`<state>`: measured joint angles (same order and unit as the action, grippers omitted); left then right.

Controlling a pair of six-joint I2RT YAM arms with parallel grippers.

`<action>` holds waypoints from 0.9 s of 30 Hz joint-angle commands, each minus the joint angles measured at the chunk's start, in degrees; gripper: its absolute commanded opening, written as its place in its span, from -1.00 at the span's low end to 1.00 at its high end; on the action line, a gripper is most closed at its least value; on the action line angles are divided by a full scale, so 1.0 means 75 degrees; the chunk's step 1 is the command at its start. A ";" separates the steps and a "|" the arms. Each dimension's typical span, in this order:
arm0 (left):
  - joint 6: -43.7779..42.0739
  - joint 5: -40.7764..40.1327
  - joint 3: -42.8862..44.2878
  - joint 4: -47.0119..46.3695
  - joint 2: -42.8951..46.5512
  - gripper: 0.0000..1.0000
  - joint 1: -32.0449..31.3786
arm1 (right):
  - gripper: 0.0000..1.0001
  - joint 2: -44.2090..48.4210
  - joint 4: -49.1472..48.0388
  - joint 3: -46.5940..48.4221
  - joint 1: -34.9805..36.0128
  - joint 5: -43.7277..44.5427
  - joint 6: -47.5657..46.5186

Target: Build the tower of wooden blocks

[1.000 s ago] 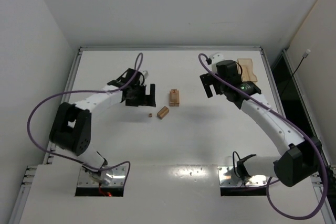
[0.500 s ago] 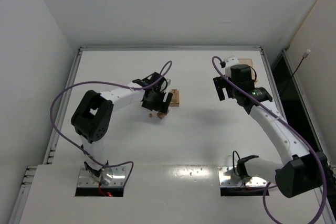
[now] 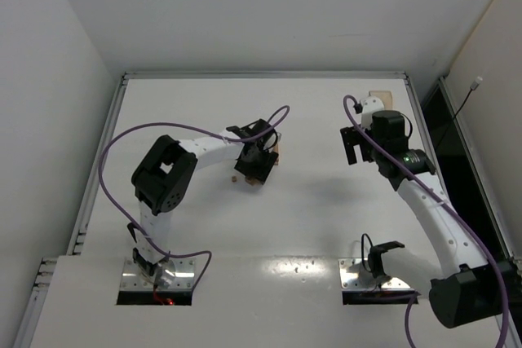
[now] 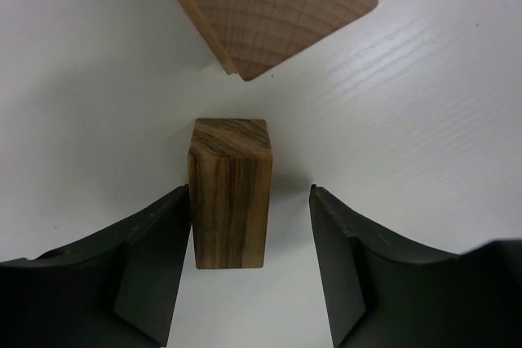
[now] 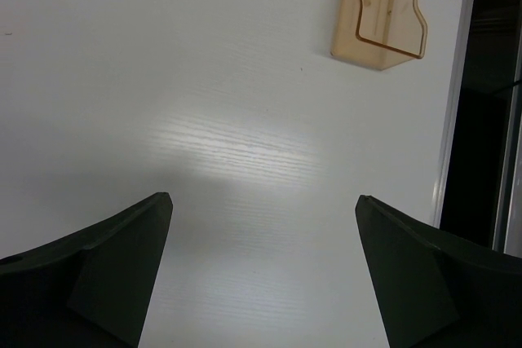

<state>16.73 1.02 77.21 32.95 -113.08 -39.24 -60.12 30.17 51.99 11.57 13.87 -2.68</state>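
While the left gripper (image 4: 249,197) straddles a small dark-grained wood block (image 4: 231,209) on the table (image 4: 424,120), one finger touches the block's side and the other stands apart, so the jaws are not clenched. A larger light-tan block (image 4: 277,6) lies just beyond. The right gripper (image 5: 263,226) is spread wide and holds nothing.

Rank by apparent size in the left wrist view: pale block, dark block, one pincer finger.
1. Pincer finger, but it's nearest the camera.
2. Pale block, cropped by the frame, so unsure.
3. Dark block, clearly smallest.
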 commanded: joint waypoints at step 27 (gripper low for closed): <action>0.0019 -0.0745 0.0498 0.0095 0.0369 -0.24 -0.0157 | 0.86 0.0129 -0.0250 -0.0404 -0.0395 -0.0982 0.0544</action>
<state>16.80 -5.30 78.96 33.85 -113.56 -39.35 -59.53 30.11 49.28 8.80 7.79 0.08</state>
